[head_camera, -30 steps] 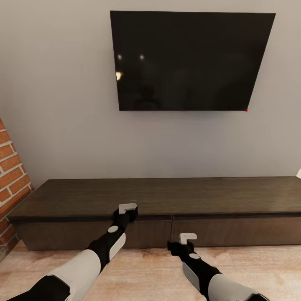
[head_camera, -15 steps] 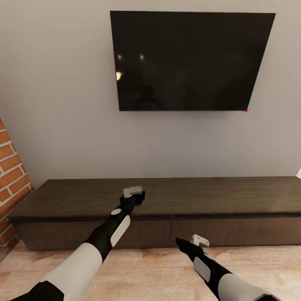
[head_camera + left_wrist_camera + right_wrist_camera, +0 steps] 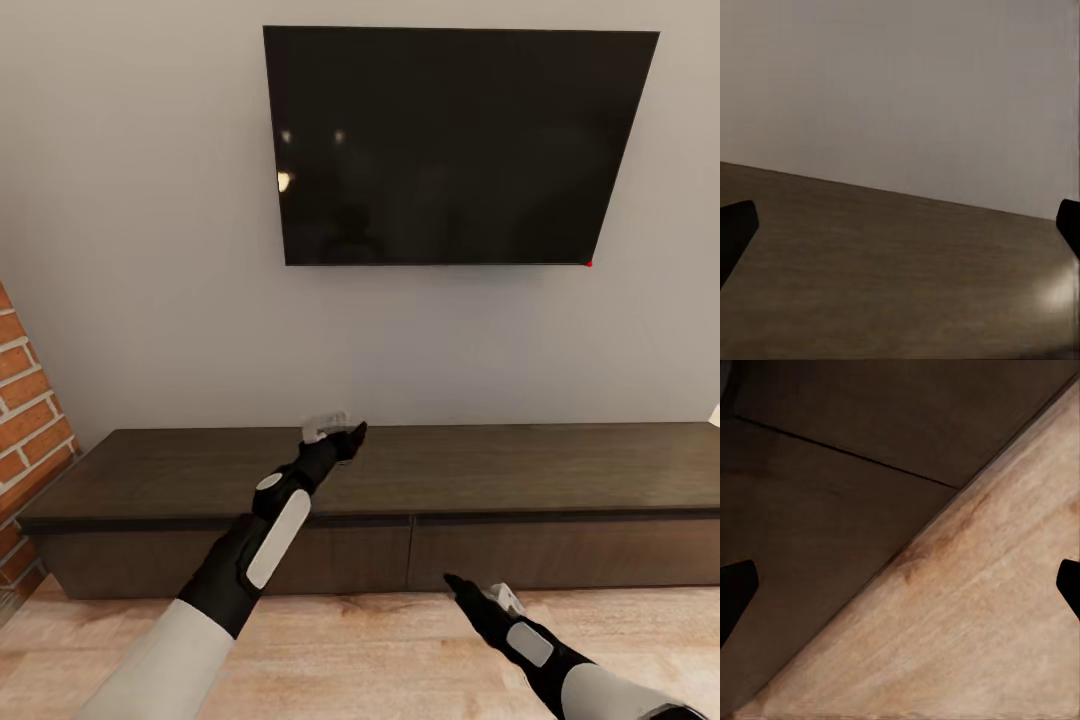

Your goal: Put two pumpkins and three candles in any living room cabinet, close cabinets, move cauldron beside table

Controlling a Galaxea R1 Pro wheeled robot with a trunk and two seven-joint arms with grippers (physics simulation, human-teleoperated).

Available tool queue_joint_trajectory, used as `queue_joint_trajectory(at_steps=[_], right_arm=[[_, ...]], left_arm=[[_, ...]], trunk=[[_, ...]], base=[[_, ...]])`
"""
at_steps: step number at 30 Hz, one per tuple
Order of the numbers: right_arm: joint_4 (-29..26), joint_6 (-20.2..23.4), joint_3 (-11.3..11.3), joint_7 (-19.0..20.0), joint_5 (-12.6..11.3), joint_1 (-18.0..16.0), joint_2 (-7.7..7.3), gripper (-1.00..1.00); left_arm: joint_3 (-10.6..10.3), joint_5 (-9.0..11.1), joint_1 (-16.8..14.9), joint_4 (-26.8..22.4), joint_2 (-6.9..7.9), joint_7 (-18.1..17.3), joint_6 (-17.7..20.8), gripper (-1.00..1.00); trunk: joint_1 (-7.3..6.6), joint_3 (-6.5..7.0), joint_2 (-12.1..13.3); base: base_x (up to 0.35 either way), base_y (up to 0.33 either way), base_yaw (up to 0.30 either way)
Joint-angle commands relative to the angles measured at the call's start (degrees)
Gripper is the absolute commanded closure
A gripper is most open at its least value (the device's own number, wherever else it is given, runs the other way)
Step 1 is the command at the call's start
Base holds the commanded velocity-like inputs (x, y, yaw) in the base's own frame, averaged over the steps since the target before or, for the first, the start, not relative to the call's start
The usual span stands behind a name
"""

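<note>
1. While poised over the cabinet (image 3: 400, 480) top: left gripper (image 3: 335, 432), fingers spread wide, nothing held.
2. Lower, near the wooden floor (image 3: 380, 640) just before the drawer fronts: right gripper (image 3: 470, 590), likewise spread wide and empty.
3. Cabinet against the wall under the television (image 3: 450, 145), both drawers seemingly shut; pumpkins, candles, cauldron nowhere in sight.
4. Risks, as a judgement: scraping the floor with the low right arm; knocking the cabinet's edge if lowered carelessly; leaving with nothing stowed.
</note>
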Motion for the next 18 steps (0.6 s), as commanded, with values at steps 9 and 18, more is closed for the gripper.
queue_joint_trajectory(at_steps=[9, 18], right_arm=[[0.93, 8.09, 0.59, 10.76, -13.07, -0.02, -3.17, -1.0], [1.29, 11.25, 0.68, 23.33, -13.96, -0.02, -6.09, -1.0]], left_arm=[[-0.18, 3.05, 3.11, -16.57, 0.76, 0.45, 8.01, -1.0], [-0.31, 4.87, 3.31, -19.62, 0.79, 0.3, 10.78, -1.0]], trunk=[[-0.01, -0.06, -0.02], [1.09, -0.96, -2.03]], base=[[0.0, 0.0, 0.0], [0.0, 0.0, 0.0]])
